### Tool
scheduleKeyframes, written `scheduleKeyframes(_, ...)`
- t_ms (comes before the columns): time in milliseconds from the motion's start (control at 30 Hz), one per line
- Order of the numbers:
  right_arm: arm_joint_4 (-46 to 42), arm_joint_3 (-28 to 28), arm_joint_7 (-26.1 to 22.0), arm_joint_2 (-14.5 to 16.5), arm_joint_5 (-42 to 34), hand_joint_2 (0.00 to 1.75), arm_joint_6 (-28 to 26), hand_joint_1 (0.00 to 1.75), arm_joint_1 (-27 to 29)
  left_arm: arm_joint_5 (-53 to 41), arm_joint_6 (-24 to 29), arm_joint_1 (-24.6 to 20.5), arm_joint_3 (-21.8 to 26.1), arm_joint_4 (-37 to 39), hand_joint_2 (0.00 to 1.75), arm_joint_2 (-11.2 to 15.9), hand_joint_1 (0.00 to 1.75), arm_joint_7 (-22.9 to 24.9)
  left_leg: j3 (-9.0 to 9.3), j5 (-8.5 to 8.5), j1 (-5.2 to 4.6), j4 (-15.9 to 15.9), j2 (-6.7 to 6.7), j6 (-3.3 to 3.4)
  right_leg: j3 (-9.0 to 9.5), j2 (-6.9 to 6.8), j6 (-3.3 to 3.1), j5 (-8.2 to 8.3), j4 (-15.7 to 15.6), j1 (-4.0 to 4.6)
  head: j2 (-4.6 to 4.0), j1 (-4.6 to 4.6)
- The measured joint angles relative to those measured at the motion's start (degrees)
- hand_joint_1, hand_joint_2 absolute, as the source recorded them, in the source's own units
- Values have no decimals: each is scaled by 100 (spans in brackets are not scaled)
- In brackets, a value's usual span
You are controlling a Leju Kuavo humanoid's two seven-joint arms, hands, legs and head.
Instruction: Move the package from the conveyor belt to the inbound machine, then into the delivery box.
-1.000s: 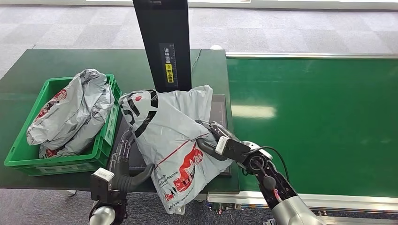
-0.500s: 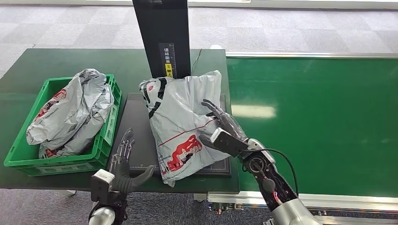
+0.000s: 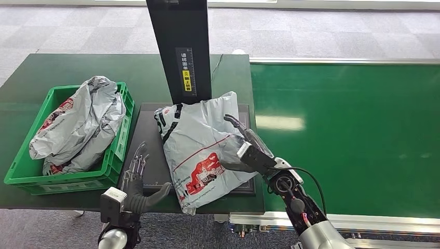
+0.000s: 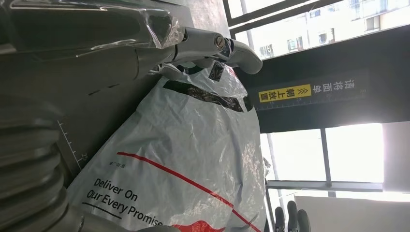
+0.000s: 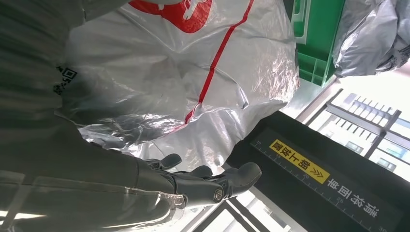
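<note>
I see the green conveyor belt at three o'clock and the inbound machine mid-frame. The package lies flat on its dark plate. At nine o'clock sits the delivery box. My right hand rests spread against the package; my left hand hangs spread, holding nothing.

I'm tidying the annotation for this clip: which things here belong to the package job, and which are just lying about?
Part of the job:
package, lying on the inbound machine's platform
conveyor belt
green delivery box
right hand, against the package
left hand, fingers spread

Just lying about:
grey bags already in the box
green table
</note>
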Motion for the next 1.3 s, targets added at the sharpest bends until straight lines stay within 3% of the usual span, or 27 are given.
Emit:
scheduleKeyframes(167,9,-25,-400,1,-245,175,97,0,85,15,-12,-15,-18,11,175,6,0,-32,-1,0,0,0,0,0,-1,0,0,0,0,0,0,-1)
scheduleKeyframes(300,-279,-120,-793,0,-516,175,-231,0,302,36,-20,-37,-46,40,175,6,0,-60,-3,0,0,0,0,0,-3,-1,0,0,0,0,0,-1)
scheduleKeyframes(533,-982,-492,-828,1,-1327,175,-267,0,781,59,-66,-113,-138,75,175,7,0,-63,-3,0,0,0,-1,0,-3,-1,0,0,-1,0,0,0)
scheduleKeyframes(767,-1429,-729,-829,45,-1481,175,-221,0,1299,57,-111,-128,-177,75,175,8,0,-63,-6,-1,0,0,1,0,-6,-1,0,-1,-1,0,0,0)
scheduleKeyframes(1300,-1574,-820,-828,50,-1489,175,-221,0,1417,57,-111,-132,-234,75,175,8,0,-63,-5,-1,0,0,0,0,-6,-1,0,-1,-1,0,0,0)
